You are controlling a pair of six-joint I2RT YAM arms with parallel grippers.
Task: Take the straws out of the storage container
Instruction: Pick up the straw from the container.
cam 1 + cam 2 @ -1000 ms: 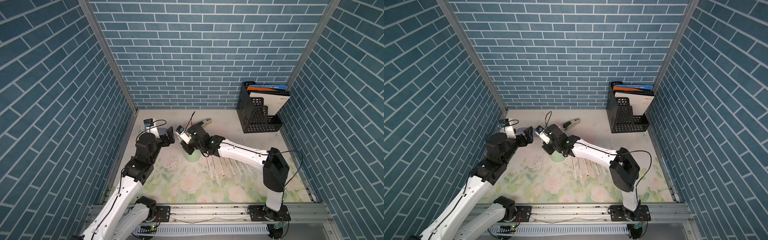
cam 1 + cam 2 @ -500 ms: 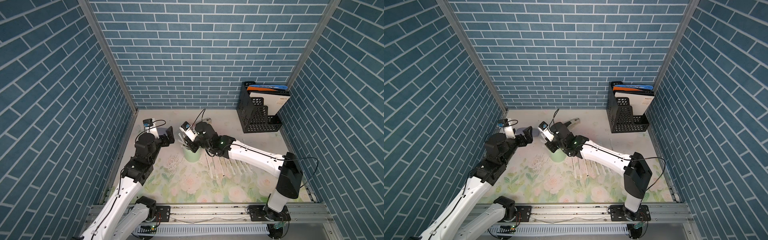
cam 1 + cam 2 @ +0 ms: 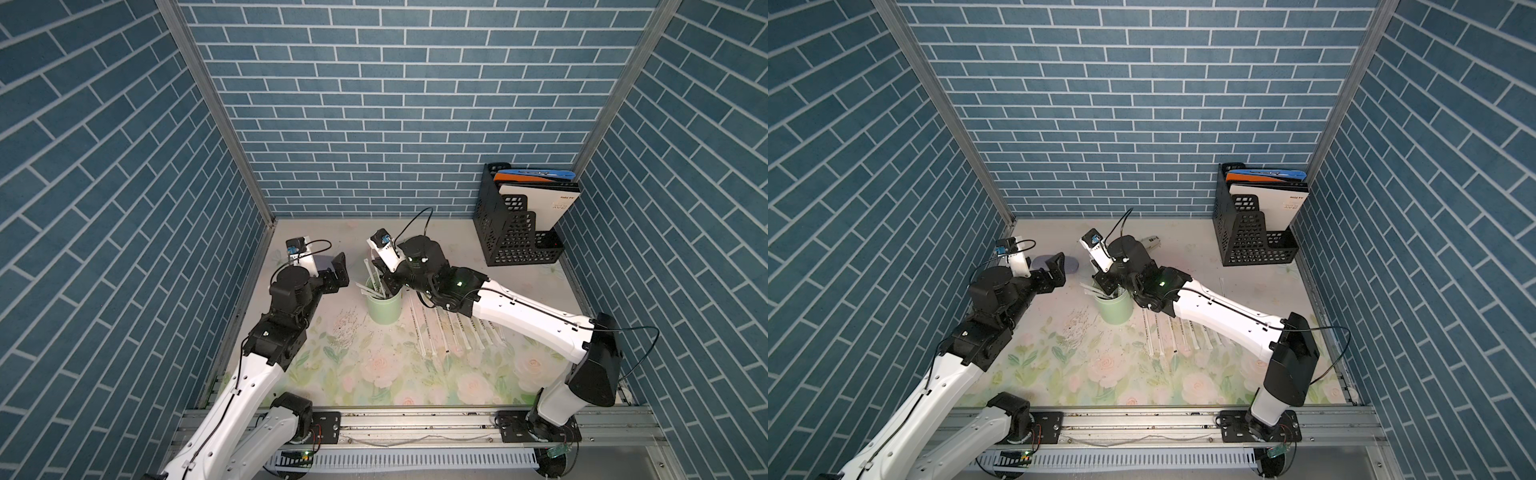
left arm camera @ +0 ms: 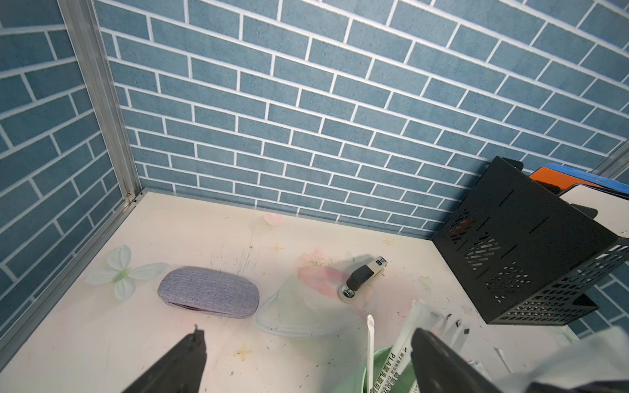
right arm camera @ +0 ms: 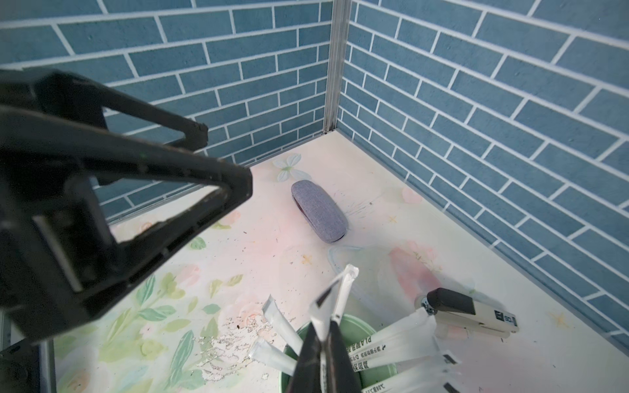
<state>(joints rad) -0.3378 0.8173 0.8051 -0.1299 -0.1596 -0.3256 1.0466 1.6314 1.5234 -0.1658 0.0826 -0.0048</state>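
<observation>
Right gripper (image 5: 327,328) fingers pinch a straw (image 5: 343,292) standing in the mint-green cup (image 3: 384,311); its wrapper may slip free. Left gripper (image 4: 306,331) fingers stand spread.

What else shares my floral mat (image 3: 374,365)
From above, the black perforated file holder (image 3: 517,245) stands at 2 o'clock with folders (image 3: 540,195) upright inside. A stapler (image 4: 366,274) lies at 12, a grey fabric glasses case (image 4: 208,292) at 11, and only the mat's pale print between them.
</observation>
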